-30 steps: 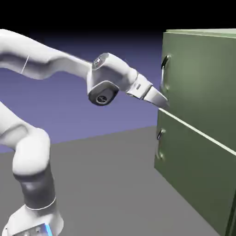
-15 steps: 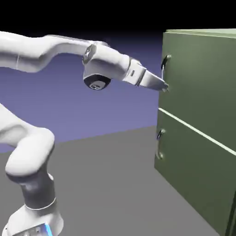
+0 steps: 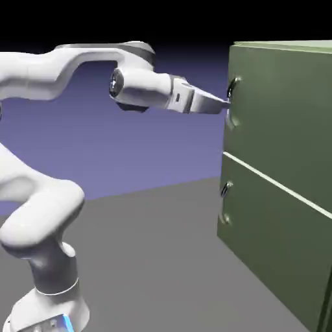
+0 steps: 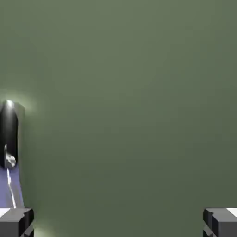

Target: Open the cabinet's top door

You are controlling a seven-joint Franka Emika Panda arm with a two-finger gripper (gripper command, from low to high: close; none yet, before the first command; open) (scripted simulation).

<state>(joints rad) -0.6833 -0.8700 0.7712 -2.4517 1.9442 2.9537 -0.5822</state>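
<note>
Simulated robot lab — white arm [image 3: 142, 87], plain blue-violet backdrop [image 3: 155, 142], bare grey floor [image 3: 149, 259]

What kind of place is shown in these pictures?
Probably a robot simulation: a white jointed robot arm, a boxy olive-green cabinet and a plain blue-violet backdrop.

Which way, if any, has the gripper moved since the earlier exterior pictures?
Yes: upward. The gripper was first near the pale seam, and is now well above it, at the height of the top door's handle.
</note>
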